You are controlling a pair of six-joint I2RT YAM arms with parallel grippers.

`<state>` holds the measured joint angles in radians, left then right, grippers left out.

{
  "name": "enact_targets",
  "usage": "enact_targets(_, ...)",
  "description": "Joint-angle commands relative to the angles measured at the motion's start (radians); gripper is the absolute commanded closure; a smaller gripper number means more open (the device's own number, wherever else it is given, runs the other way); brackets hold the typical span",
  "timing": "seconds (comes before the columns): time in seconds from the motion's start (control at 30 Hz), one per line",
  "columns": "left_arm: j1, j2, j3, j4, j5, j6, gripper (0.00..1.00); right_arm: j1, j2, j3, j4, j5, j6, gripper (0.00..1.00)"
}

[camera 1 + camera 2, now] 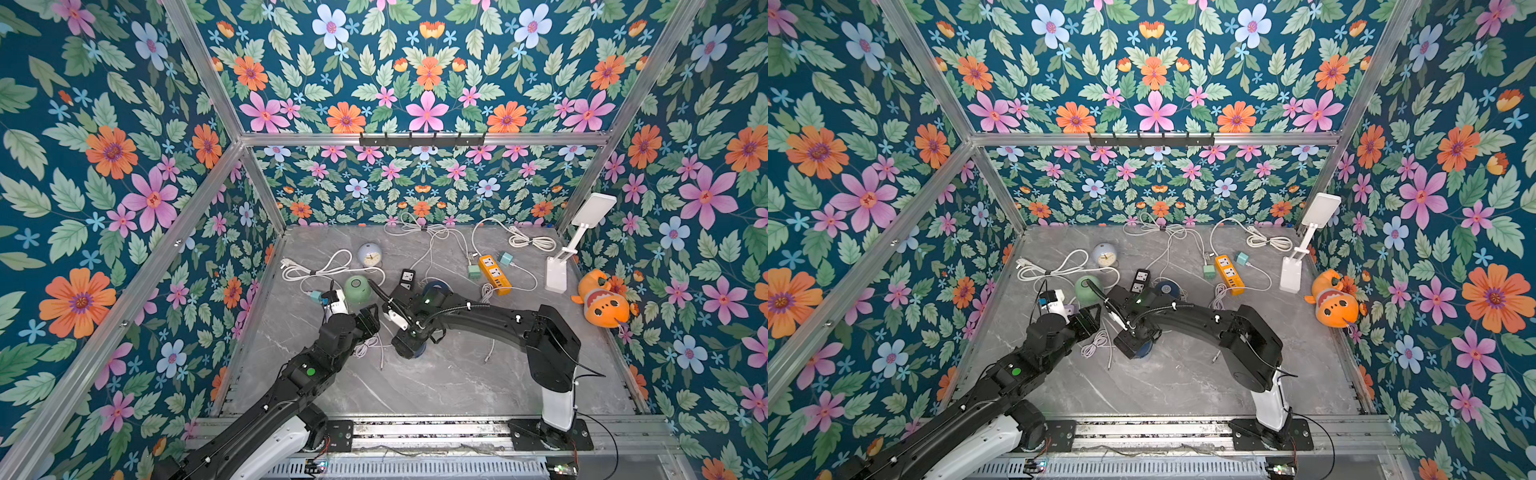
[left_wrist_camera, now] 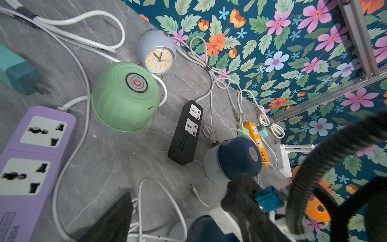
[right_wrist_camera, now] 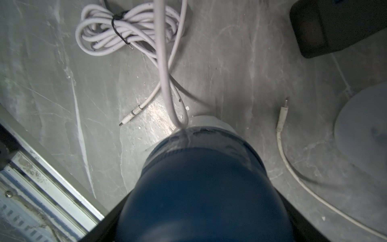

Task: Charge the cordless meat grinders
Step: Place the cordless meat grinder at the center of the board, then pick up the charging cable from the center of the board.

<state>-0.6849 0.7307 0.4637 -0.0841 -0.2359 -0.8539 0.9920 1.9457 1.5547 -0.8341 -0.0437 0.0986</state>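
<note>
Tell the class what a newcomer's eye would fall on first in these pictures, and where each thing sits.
The loud floral wallpaper covering every wall comes first. Next, the orange plush toy at the right edge of the grey table, and white cables sprawled around an orange power strip toward the back. At centre, the right gripper is clamped round a dark navy grinder.
</note>
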Motion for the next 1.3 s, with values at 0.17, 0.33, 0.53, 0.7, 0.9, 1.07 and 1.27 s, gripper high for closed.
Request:
enact_targets(0.17,0.007,0.004,0.002,-0.01,-0.005,0.003,0.21,0.001,-0.04,0.003,-0.003,-0.037,-0.01,0.01)
enact_targets(0.33,0.007,0.018,0.017,-0.013,0.006,0.013,0.22,0.001,-0.079,0.013,-0.012,-0.037,0.003,0.01)
enact_targets(0.53,0.005,0.07,0.083,-0.045,0.044,0.075,0.25,-0.018,-0.216,-0.031,-0.017,0.032,0.083,0.01)
enact_targets(0.7,-0.065,0.21,0.2,-0.074,0.061,0.141,0.29,-0.159,-0.471,-0.221,0.015,-0.001,0.264,0.34)
enact_targets(0.9,-0.29,0.46,0.448,-0.138,-0.067,0.235,0.32,-0.479,-0.742,-0.551,0.03,-0.104,0.465,0.61)
enact_targets(1.07,-0.38,0.617,0.541,-0.056,-0.059,0.26,0.35,-0.647,-0.775,-0.732,0.121,-0.163,0.49,0.53)
enact_targets(1.27,-0.415,0.674,0.543,0.019,-0.043,0.229,0.36,-0.661,-0.618,-0.79,0.261,-0.191,0.518,0.59)
